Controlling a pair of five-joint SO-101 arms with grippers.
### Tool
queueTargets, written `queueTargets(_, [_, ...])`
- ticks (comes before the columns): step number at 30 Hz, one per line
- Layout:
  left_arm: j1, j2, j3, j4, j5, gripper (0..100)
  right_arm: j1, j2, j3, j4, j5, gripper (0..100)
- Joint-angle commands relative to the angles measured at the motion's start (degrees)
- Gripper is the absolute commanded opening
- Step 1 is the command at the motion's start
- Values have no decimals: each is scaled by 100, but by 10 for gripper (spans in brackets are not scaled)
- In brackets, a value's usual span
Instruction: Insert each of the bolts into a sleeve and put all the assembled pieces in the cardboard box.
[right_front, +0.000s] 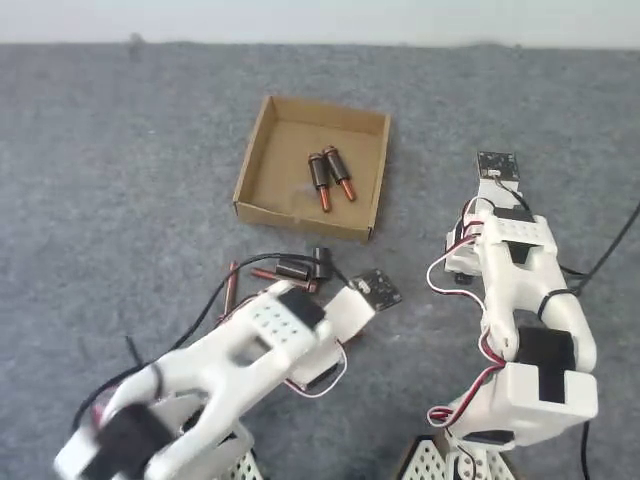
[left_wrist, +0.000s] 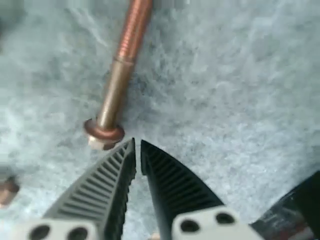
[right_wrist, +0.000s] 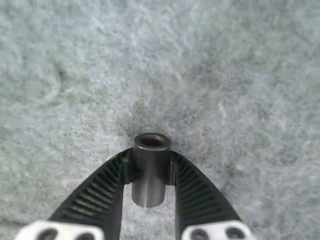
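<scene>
Copper-coloured bolt (left_wrist: 117, 82), one item, lay flat on the grey carpet (right_front: 120, 150), its flanged head just beside the tips of my left gripper (left_wrist: 137, 146). That gripper's ribbed fingers (left_wrist: 107, 175) were drawn almost together, with nothing between them. Dark metal sleeve (right_wrist: 150, 172), one item, was clamped between the fingers of my right gripper (right_wrist: 150, 162) just over bare carpet, its open bore pointing up toward the wrist. Cardboard box (right_front: 255, 150), open-topped, sat farther out on the carpet and held two assembled pieces (right_front: 320, 180), lying side by side near its middle. From the high view I also counted loose bolts (right_front: 230, 287) and two spare sleeves (right_front: 292, 267) on the carpet, near the box's front wall and close against my left arm.
</scene>
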Motion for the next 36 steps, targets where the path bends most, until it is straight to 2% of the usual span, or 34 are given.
queueTargets(1, [141,747,-444,-88,-132,10,84,-347,-18,-92,70,6])
queueTargets(7, [26,1284,-576,-422,-158,10,84,-347,-18,-92,70,6])
queueTargets(11, [-369,1055,-655,-422,-158,10,84,-347,-18,-92,70,6])
queueTargets(15, [-466,598,-576,-413,-114,10,84,-347,-18,-92,70,6])
queueTargets(22, [-703,105,-303,-976,712,10,75,-347,-18,-92,70,6])
queueTargets(25, [-879,149,-330,-1064,782,10,75,-347,-18,-92,70,6])
queueTargets(31, [-1073,158,-207,-1846,818,10,75,-347,-18,-84,70,6])
queueTargets(36, [-1055,149,-145,-2295,1600,10,75,-347,-9,-75,70,6])
